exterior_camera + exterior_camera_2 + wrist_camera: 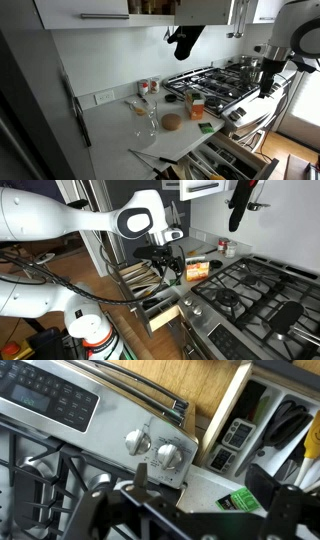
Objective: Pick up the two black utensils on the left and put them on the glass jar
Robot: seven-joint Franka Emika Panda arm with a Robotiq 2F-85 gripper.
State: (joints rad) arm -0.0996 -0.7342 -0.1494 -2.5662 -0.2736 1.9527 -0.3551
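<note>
The two black utensils (287,422) are seemingly laid on the tabletop, well apart from the hand (190,518); blur prevents certainty. The glass jar (150,120) is stood upright on the tabletop (110,125), well apart from the hand. The hand is held released, nothing grasped, near the stove knobs (170,456).

- Stove control panel (45,395), wrist view: rows of pale key markings beside a dark display window; characters too blurred to read.
- Two knobs (137,442) below that panel: no legible markings.
- Green packet (238,500), wrist view: white print visible, wording not legible.
- Orange box (196,103) on the worktop (110,125), seen in both exterior views: printed face, lettering too small to read.
- Red-and-white cans: labels too small to read.
- Finding: no text, brand, number or sign readable in any view.
</note>
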